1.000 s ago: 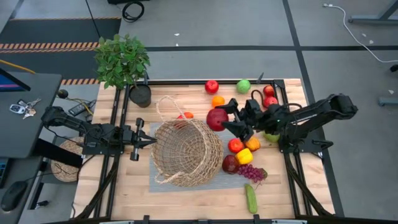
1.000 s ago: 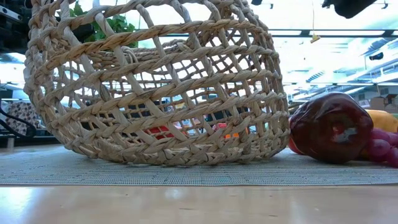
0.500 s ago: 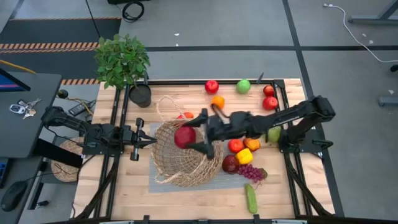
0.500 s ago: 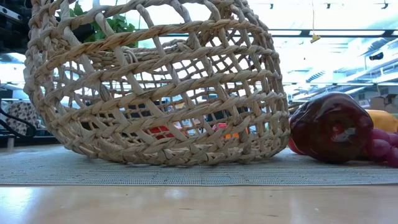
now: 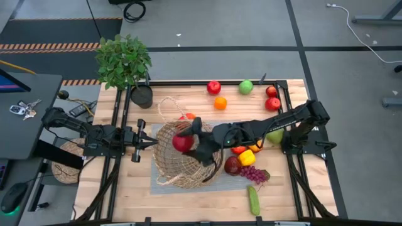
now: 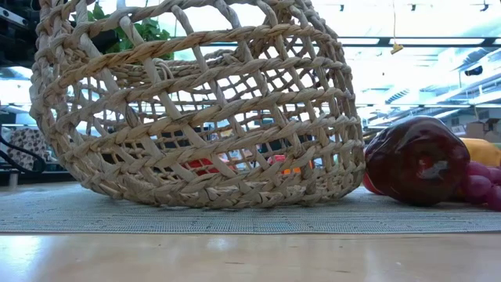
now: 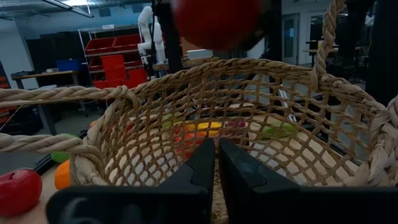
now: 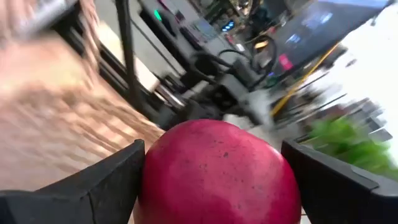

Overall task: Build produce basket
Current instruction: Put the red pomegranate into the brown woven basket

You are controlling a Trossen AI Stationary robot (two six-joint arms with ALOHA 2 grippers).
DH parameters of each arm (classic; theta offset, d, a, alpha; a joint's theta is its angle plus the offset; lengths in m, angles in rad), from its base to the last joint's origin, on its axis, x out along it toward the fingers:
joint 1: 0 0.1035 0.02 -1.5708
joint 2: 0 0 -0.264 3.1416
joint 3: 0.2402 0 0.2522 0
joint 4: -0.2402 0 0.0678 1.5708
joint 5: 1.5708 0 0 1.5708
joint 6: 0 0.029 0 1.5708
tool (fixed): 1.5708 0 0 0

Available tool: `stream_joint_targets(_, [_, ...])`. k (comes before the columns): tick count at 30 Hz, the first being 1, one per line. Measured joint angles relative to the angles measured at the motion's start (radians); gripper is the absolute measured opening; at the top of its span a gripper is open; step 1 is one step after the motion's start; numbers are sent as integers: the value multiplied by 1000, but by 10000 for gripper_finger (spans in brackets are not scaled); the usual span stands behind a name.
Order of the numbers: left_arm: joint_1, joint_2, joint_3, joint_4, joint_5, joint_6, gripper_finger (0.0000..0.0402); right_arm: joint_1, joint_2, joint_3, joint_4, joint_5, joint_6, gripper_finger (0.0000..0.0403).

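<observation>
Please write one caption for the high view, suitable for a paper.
Right gripper holds a red apple above the wicker basket; left gripper waits shut beside it.

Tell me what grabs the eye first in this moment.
The right gripper holds a big dark red apple over the open wicker basket on the mat at the table's centre. Loose produce lies clustered right of the basket. The left gripper waits, shut, at the basket's left rim.
</observation>
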Motion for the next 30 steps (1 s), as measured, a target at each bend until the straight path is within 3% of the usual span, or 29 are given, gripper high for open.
stream_joint_targets(9, [0,0,0,0,0,0,36,18,0,0,40,11,-453,373])
stream_joint_targets(13, [0,0,0,0,0,0,31,34,-1,0,69,24,-528,373])
stream_joint_targets(25, [0,0,0,0,0,0,36,51,-1,0,78,26,-511,374])
stream_joint_targets(30, [0,0,0,0,0,0,30,34,-1,1,125,61,-158,374])
